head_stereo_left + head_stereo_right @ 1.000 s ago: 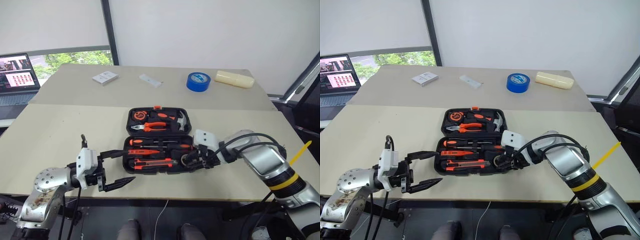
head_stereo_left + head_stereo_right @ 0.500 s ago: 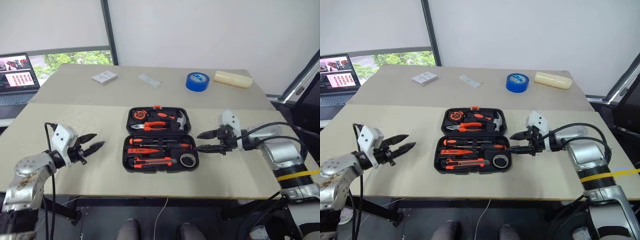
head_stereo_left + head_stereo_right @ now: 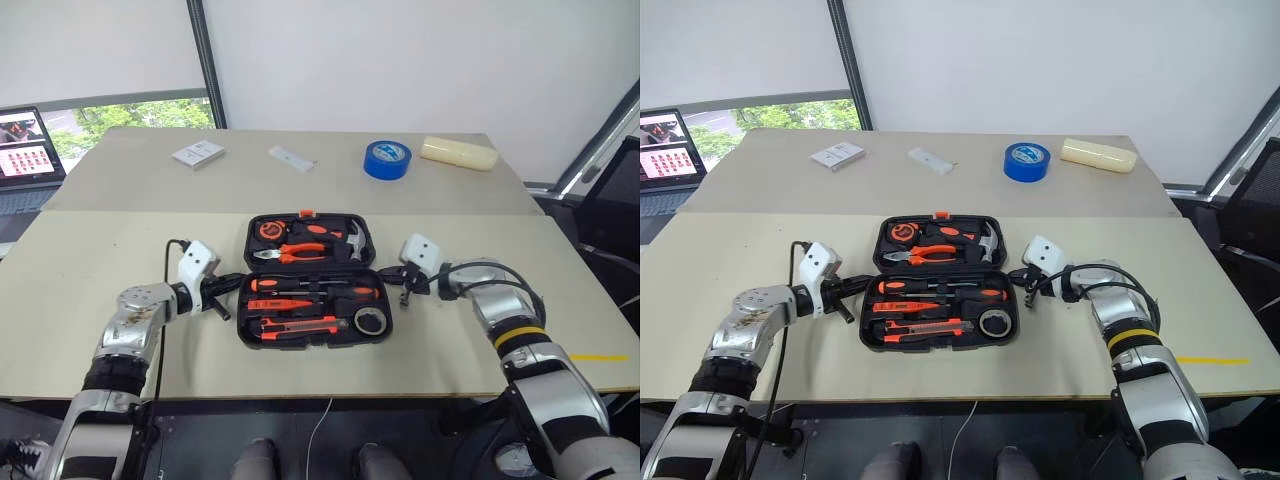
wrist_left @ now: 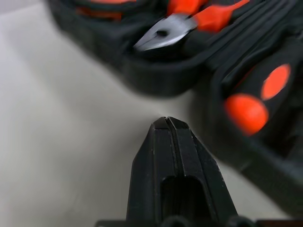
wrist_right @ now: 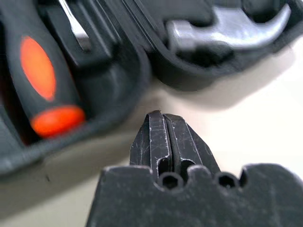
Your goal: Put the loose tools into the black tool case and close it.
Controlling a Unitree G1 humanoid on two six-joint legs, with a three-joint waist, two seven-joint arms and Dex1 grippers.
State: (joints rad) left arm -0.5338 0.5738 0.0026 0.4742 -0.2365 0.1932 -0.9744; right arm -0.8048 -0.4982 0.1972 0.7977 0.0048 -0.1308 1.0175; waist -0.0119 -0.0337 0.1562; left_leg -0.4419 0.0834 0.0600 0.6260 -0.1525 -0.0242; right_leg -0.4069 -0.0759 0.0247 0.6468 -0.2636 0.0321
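The black tool case (image 3: pixel 312 343) lies open in the middle of the table, its orange latch (image 3: pixel 306 213) at the far edge. In the near half sit two black-and-orange screwdrivers (image 3: pixel 305 284), a small orange screwdriver (image 3: pixel 283 303), the utility knife (image 3: pixel 300 325) and the grey tape roll (image 3: pixel 372 320). The far half holds pliers (image 3: pixel 300 252) and a hammer (image 3: pixel 357 240). My left gripper (image 3: pixel 232 286) is shut and empty, its tip (image 4: pixel 166 120) at the case's left side by the hinge line. My right gripper (image 3: pixel 400 284) is shut and empty too, its tip (image 5: pixel 161 116) at the right side.
On the far half of the table lie a blue tape roll (image 3: pixel 386 159), a cream block (image 3: pixel 458 152), a white box (image 3: pixel 198 153) and a small white strip (image 3: pixel 291 158). A laptop (image 3: pixel 25 160) stands at the far left.
Both grippers have shut and come in to the case's two sides. The right one drew back from the grey tape roll, which now lies in its recess; the left came up from the front edge.
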